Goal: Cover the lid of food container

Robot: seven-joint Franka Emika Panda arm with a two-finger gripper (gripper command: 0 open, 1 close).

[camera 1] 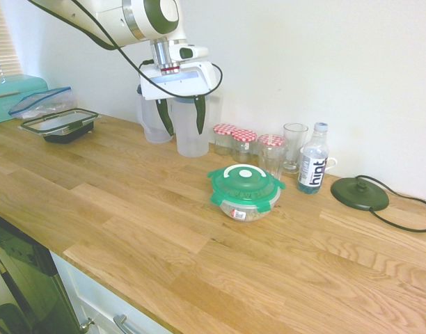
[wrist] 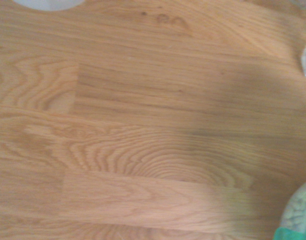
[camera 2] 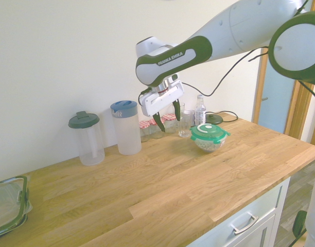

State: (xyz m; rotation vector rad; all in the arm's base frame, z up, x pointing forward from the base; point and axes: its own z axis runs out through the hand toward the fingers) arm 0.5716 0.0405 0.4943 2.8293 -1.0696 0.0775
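1. My jaws (camera 1: 180,120) hang spread wide and empty above the wooden bench (camera 1: 129,229), pointing down, well clear of everything. The round green plastic lid (camera 1: 243,182) with its white ring mark sits on top of the small round clear plastic food container (camera 1: 245,207) holding cereal rings, which stands on the bench in front of the red-checked glass jars (camera 1: 235,139).

2. I cannot tell whether the four snap tabs are latched. In the first exterior view the lid looks slightly tilted on the bowl, so it may only be resting there. If I count the job done, the lid could lift off at the first nudge.

3. If I go back to press it down, an off-centre push could tip the light bowl or slide it along the smooth wood, spilling cereal.

4. The clear drinking glass (camera 1: 294,146) and the water bottle (camera 1: 313,167) stand near the container. A careless sweep of my arm on the way back could knock them over.

5. The two tall clear plastic jugs (camera 1: 191,129) stand just behind my jaws; swinging backwards could clip them.
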